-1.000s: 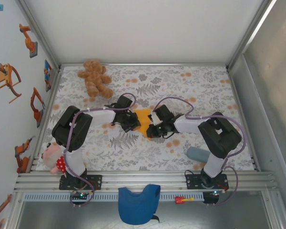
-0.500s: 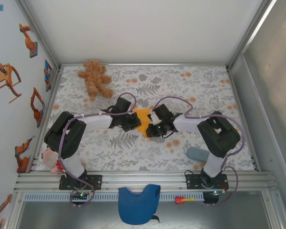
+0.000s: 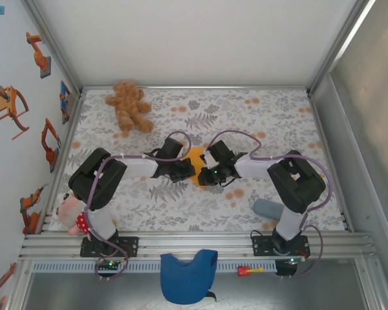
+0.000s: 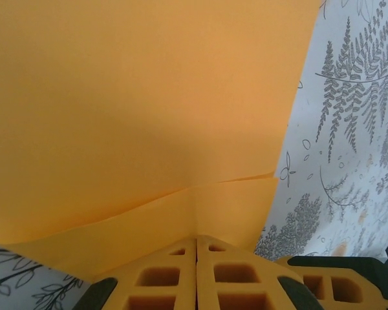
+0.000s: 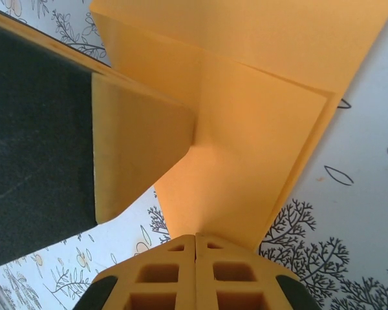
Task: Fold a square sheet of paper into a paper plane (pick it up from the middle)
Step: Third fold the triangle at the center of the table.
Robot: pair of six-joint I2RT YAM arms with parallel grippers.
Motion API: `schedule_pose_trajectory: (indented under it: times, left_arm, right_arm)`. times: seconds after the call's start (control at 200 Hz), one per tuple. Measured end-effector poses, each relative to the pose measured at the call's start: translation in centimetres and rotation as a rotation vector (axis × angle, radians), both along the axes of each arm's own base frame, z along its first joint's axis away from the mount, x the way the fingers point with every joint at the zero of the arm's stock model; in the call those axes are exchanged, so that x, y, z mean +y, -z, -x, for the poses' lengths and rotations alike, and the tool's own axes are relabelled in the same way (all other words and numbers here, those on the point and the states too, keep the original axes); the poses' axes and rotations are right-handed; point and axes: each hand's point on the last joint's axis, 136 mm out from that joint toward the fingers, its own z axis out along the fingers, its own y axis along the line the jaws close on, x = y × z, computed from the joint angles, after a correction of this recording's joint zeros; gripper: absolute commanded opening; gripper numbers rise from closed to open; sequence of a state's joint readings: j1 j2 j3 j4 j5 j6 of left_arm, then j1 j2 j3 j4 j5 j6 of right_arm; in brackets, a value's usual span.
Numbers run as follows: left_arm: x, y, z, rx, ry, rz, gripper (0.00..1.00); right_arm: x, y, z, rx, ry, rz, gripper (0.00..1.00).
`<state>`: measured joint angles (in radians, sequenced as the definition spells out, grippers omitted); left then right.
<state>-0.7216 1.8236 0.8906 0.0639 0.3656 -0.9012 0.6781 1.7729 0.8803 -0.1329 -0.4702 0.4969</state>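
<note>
1. The sheet of orange paper is at the middle of the flower-patterned table, between the two arms; it is already creased, with layers lying over one another.
2. The left gripper has its yellow fingers pressed together, pinching the paper's near edge where a narrow folded flap meets the wider sheet; in the left wrist view the paper spreads away flat, with the patterned table showing to the right of it.
3. The right gripper is likewise closed, clamped on a folded part of the paper; in the right wrist view the left gripper's yellow finger with its dark backing shows on the left.
4. From above, the two grippers face each other across the paper, close together; whether the paper rests on the table or is lifted off it I cannot tell.
5. A brown teddy bear lies at the far left, well apart from the paper; a pink soft toy sits by the left arm's base; a grey-blue object lies near the right arm's base; a blue cloth hangs over the front rail between the bases.
</note>
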Motion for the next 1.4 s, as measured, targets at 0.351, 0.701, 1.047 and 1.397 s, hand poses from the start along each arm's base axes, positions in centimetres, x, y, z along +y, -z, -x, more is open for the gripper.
schedule_pose_trajectory:
  times: [0.351,0.701,1.047,1.397]
  left_arm:
    - [0.7,0.1,-0.9,-0.039,0.053,-0.048,0.07]
    - [4.0,0.1,-3.8,-0.051,0.011,-0.045,0.07]
    - [7.5,-0.6,-5.3,-0.131,-0.066,-0.085,0.11]
    - [4.7,-6.0,-4.0,-0.272,-0.077,0.008,0.11]
  right_arm:
    - [-0.3,0.1,-1.0,-0.05,0.013,0.034,0.0]
    - [-0.2,0.0,-1.7,-0.082,0.026,0.038,0.0]
    - [-0.2,0.0,-1.7,-0.071,0.044,0.031,0.0]
    - [-0.1,0.0,-1.7,-0.056,0.06,0.027,0.0]
